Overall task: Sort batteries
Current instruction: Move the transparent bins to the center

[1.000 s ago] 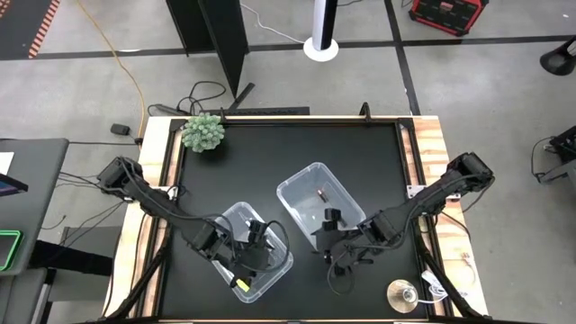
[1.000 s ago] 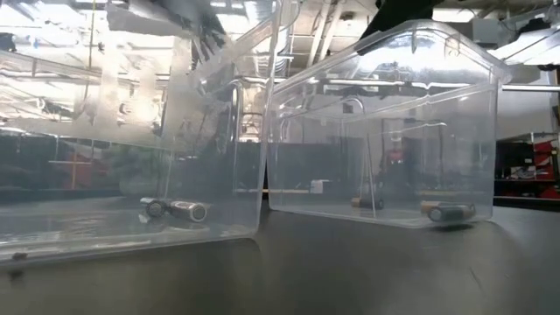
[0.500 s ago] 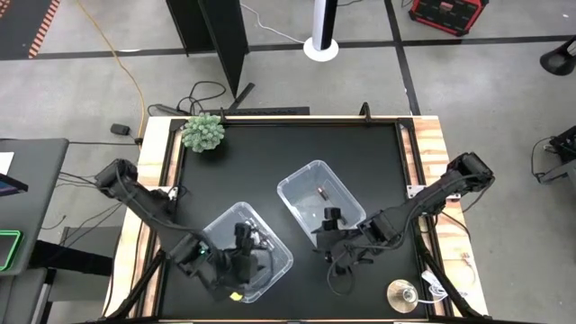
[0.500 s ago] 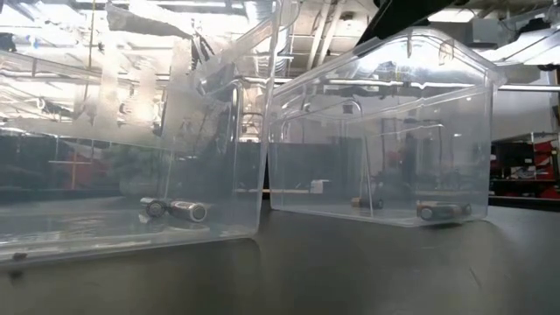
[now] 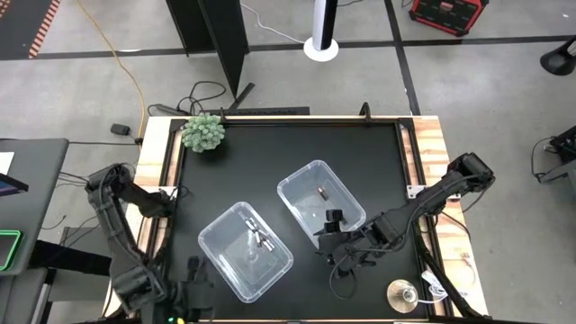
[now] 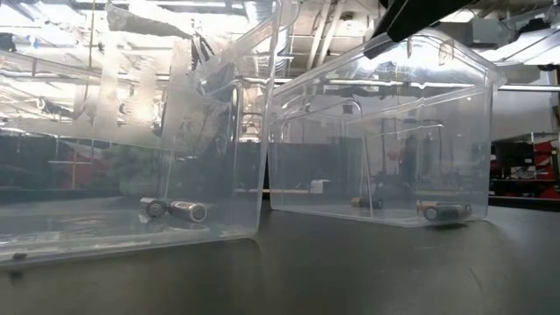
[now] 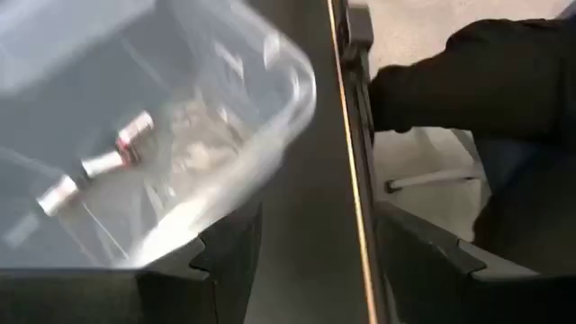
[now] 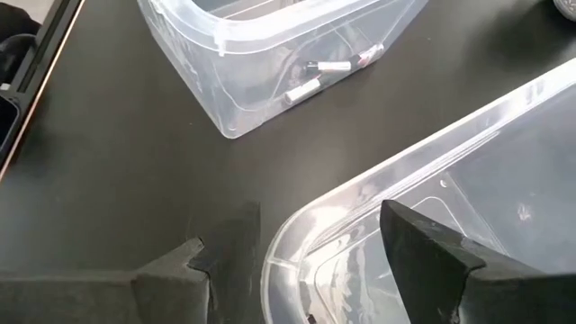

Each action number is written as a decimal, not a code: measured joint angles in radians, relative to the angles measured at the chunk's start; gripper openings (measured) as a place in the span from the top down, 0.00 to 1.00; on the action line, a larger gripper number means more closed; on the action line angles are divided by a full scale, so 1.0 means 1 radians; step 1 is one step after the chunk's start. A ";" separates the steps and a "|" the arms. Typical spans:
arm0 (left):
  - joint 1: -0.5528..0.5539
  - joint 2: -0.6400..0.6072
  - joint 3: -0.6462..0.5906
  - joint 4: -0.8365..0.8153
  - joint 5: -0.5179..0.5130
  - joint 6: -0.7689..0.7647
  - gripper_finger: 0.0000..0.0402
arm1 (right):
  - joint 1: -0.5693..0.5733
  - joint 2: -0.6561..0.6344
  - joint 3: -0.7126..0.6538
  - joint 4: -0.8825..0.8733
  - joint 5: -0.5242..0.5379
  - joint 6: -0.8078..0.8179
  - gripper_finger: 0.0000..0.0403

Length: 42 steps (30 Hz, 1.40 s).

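Two clear bins stand on the black table. The left bin holds whitish-silver batteries, which also show in the left wrist view. The right bin holds a dark battery; in the low view another battery lies on its floor. My left gripper is open near the table's near-left corner, clear of the left bin. My right gripper is open above the right bin's near corner, one finger on either side of the rim.
A small green plant sits at the far-left corner. A round silver disc lies on the table top, just inside its near-right corner. The wooden table frame borders the black top. Bare black surface lies between the bins and the far edge.
My left arm has drawn back from over the left bin toward the table's near-left corner, leaving the bin and its batteries where they were. My right gripper has stayed over the right bin's near corner.
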State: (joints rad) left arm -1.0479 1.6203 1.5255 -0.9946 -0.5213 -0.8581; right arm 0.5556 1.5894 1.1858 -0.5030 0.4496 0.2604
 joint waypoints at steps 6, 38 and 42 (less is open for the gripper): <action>-0.047 0.000 -0.122 -0.023 0.015 -0.261 0.48 | -0.014 0.000 0.000 0.020 0.000 -0.004 0.39; 0.402 0.001 -0.458 -0.103 -0.089 0.057 0.48 | -0.070 0.000 0.000 0.086 -0.031 0.116 0.39; 0.451 0.001 -0.458 -0.104 -0.106 0.099 0.48 | -0.056 0.000 0.000 0.094 -0.032 0.117 0.39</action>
State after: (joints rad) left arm -0.5967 1.6211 1.0676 -1.0981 -0.6272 -0.7592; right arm 0.4998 1.5894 1.1858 -0.4085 0.4175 0.3771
